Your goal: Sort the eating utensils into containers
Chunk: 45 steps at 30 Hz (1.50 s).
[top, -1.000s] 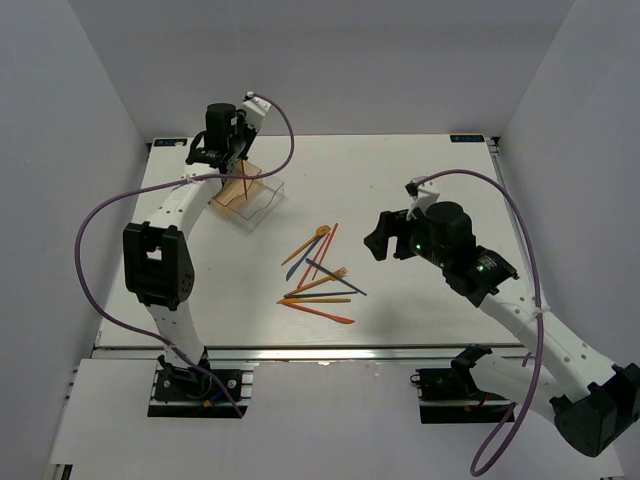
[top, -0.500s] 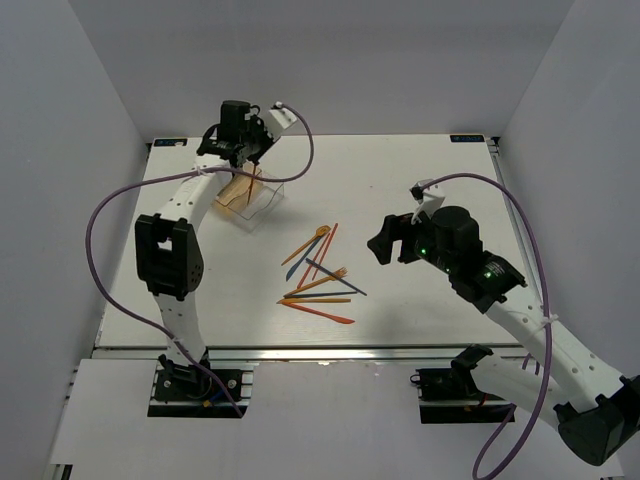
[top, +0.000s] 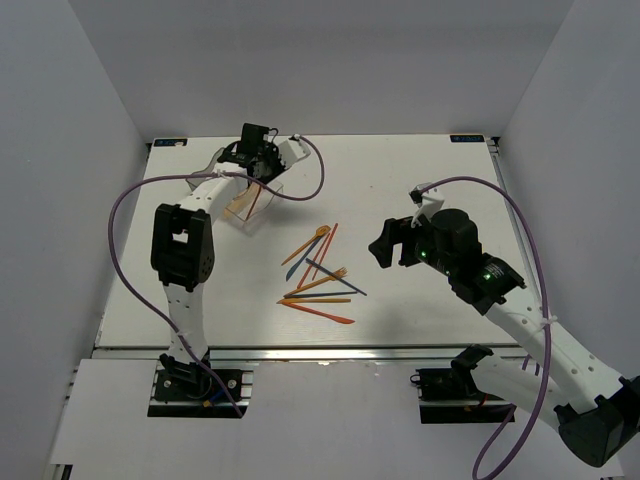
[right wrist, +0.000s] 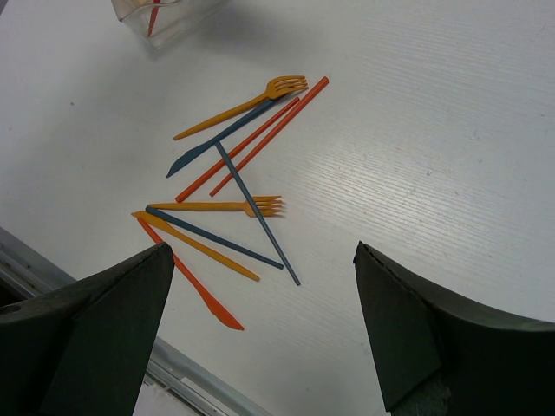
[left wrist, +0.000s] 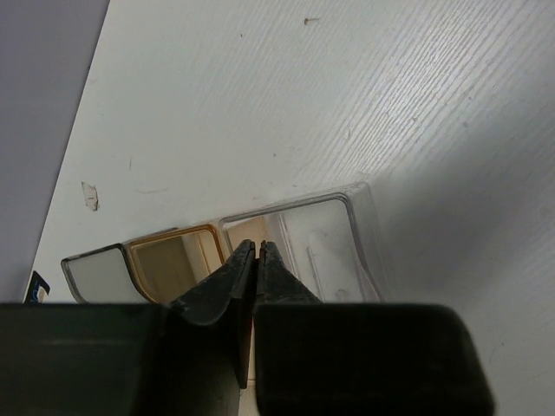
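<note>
Three joined translucent containers (left wrist: 286,206) (smoky grey, amber, clear) sit far left on the white, fine-grained surface (top: 420,170). One slim orange utensil (top: 256,199) leans inside the clear end. Left fingers (left wrist: 257,258), matte black, hover above it nearly together, holding its upper end; a second ago they hung farther left with that stick beneath them. Mid-surface, the eating utensils (top: 320,275) lie crisscrossed and unmoved: thin orange and blue-grey plastic forks and knives. Right fingers (top: 383,246) gape wide beside them. Purple cable (top: 115,230) loops alongside, and the left wrist hides the containers' far side.
</note>
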Available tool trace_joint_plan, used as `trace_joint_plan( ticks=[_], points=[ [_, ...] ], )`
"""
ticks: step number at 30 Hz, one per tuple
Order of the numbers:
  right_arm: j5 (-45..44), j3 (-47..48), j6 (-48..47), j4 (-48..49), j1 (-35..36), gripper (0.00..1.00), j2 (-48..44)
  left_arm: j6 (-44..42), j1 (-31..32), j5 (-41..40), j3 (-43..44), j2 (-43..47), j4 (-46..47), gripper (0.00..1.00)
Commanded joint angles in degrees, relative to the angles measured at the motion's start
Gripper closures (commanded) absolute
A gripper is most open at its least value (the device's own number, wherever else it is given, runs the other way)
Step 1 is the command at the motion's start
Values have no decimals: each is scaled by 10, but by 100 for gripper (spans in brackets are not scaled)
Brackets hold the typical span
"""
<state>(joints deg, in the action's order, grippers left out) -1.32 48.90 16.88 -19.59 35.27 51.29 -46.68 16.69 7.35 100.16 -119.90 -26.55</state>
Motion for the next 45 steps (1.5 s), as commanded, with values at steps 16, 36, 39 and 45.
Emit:
trace_joint_plan(
  ticks=[16,36,39,45],
  points=[
    [-12,-14,-1,47,-10,11,27,125,-1,-35,-10,70,96,56],
    [-68,75,162,172,54,37,352,619,-1,-227,-324,543,8,2],
    [-27,94,176,205,53,34,392,604,-1,-191,-423,640,51,2],
    [-64,135,320,233,52,34,465,618,-1,-173,-542,707,67,2]
  ],
)
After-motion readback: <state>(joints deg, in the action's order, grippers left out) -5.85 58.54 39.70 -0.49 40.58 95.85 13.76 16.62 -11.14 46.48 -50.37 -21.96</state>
